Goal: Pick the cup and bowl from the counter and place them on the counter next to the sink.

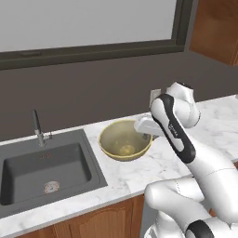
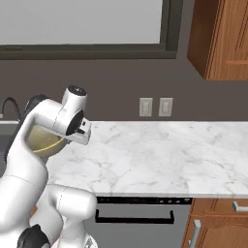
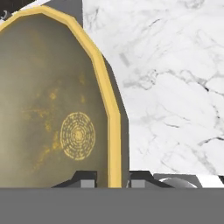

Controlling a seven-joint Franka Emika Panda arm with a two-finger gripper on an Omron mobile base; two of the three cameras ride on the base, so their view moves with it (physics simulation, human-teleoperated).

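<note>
counter (image 1: 162,162) | white marble | bowl (image 1: 124,140) held over it (beside sink (image 1: 46,169))

The bowl (image 3: 52,109) between the gripper's fingertips is olive-tan inside, with a yellow rim and a pale yellow ringed disc at its bottom. Beside it, the counter (image 3: 175,87) is white marble with grey veins. The sink (image 1: 46,167) beyond the bowl is dark grey.

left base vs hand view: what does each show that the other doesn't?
Left base view alone: the sink's faucet, the window frame above, wooden cabinet fronts, and the bowl whole, just right of the sink.
Hand view alone: the gripper, one fingertip either side of the bowl's yellow rim, and a spiral mark on the bowl's bottom.
Both: the bowl, the sink and the marble counter.
</note>
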